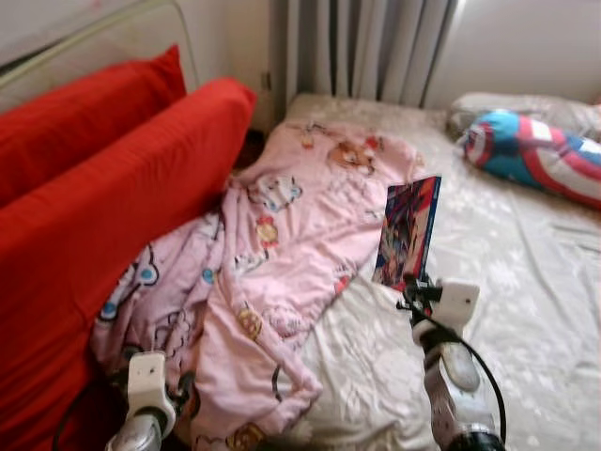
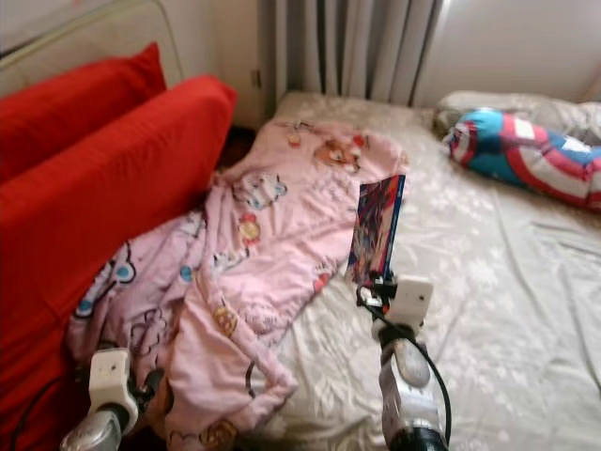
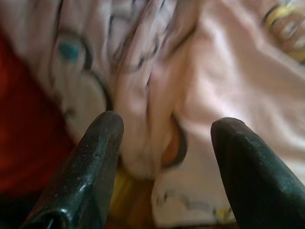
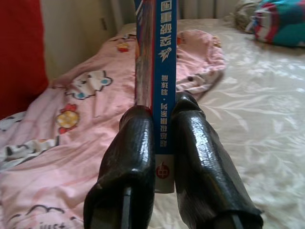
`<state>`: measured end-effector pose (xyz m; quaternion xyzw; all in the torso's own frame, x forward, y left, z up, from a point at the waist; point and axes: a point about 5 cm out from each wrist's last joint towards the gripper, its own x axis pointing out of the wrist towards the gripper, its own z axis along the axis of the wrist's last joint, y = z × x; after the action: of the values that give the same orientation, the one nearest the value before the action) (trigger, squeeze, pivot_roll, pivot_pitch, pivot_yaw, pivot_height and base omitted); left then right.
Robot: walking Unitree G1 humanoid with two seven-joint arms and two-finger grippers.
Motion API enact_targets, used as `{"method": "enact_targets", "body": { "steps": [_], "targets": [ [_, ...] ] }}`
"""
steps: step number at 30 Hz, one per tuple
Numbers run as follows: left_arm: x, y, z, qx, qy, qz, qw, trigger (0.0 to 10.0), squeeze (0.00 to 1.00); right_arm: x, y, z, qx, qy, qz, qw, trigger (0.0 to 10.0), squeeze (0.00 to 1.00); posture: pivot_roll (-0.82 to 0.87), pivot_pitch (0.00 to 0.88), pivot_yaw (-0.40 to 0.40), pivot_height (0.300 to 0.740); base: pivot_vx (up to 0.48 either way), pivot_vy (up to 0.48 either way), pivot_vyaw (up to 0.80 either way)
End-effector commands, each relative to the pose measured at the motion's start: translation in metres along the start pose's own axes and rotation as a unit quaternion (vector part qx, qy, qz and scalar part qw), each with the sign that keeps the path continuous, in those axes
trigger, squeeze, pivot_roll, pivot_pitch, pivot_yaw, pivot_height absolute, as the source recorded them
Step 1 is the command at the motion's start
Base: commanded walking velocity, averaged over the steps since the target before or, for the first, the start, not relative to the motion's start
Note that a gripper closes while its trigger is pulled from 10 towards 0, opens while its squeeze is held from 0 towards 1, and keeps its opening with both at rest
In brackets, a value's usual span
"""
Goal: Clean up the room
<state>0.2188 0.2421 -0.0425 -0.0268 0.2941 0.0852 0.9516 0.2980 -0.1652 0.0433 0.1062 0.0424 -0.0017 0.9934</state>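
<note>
Nearest the robot, the left pincer [image 3: 164,157] hung low at the front edge of the bed, its two black fingers [image 3: 90,167] spread apart with a bunched fold of the pink blanket [image 1: 282,244] between them but not gripped. It sat right at the blanket's rumpled corner, probably because that loose end is the easiest place to start straightening it.

Further forward, the right pincer [image 4: 164,143] was clamped on a thin book [image 1: 407,230], fingers pinching the lower end near the blue spine [image 4: 165,71]. The book stood upright, lifted clear above the bed [image 1: 526,310]. Gripping it by the bottom edge kept the cover visible and the book stiff; judged as a carry hold, with the book already picked up and waiting to go somewhere tidier.

The blanket lay crumpled across the bed's left half, partly draped against the red cushions [image 1: 113,188] that leaned beside the bed. Its cartoon prints were wrinkled, so it was not yet folded.

Beyond, the pale patterned sheet was mostly bare. At the far right a shield-print pillow [image 1: 535,155] rested near the head of the bed, with grey curtains [image 1: 366,47] behind.

Cleanup looked early: one item in hand, bedding still messy.
</note>
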Motion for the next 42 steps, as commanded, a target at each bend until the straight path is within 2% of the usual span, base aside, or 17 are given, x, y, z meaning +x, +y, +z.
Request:
{"method": "enact_targets", "body": {
  "steps": [1,5,11,12,19,26,34,42],
  "targets": [
    [-0.003,-0.002,-0.012,0.006,0.029,-0.002,1.000,10.0,0.00,-0.001,-0.001,0.002,0.000,-0.013,-0.002,1.000,10.0,0.00,0.00,0.000,-0.035,0.740,0.000,0.000,0.00],
    [-0.005,-0.003,-0.023,0.009,0.060,0.007,0.998,10.0,0.00,-0.002,0.002,-0.001,0.000,-0.009,-0.002,1.000,10.0,0.00,-0.02,0.000,-0.029,0.740,0.000,0.000,0.00],
    [-0.005,-0.006,-0.026,0.003,0.065,0.018,0.998,10.0,0.00,-0.003,0.003,-0.005,0.007,0.003,-0.007,1.000,10.0,0.00,-0.02,0.000,-0.027,0.740,0.000,0.000,-0.37],
    [-0.006,-0.007,-0.028,0.002,0.068,0.022,0.997,10.0,0.00,-0.003,0.003,-0.006,-0.004,0.007,-0.004,1.000,10.0,0.00,-0.02,0.000,-0.027,0.740,0.000,0.000,-0.69],
    [-0.011,-0.010,-0.041,-0.006,0.091,0.028,0.995,10.0,0.00,-0.004,-0.001,-0.004,-0.008,-0.005,-0.017,1.000,10.0,0.00,-0.03,0.000,-0.026,0.740,0.000,0.000,-0.19],
    [-0.010,-0.012,-0.040,0.002,0.091,0.023,0.996,10.0,0.00,0.000,0.002,-0.002,0.001,-0.003,-0.018,1.000,10.0,0.00,-0.03,0.000,-0.031,0.740,0.000,-0.240,0.00],
    [-0.009,-0.012,-0.037,0.003,0.087,0.024,0.996,10.0,0.00,0.002,0.003,0.001,0.006,-0.010,-0.019,1.000,10.0,0.00,-0.03,0.011,-0.030,0.740,0.000,-0.258,-0.72],
    [-0.010,-0.009,-0.040,0.003,0.095,0.026,0.995,10.0,0.00,0.002,0.005,0.003,0.003,-0.016,-0.020,1.000,10.0,0.00,-0.04,0.027,-0.029,0.740,0.000,-0.265,0.00]
  ]
}}
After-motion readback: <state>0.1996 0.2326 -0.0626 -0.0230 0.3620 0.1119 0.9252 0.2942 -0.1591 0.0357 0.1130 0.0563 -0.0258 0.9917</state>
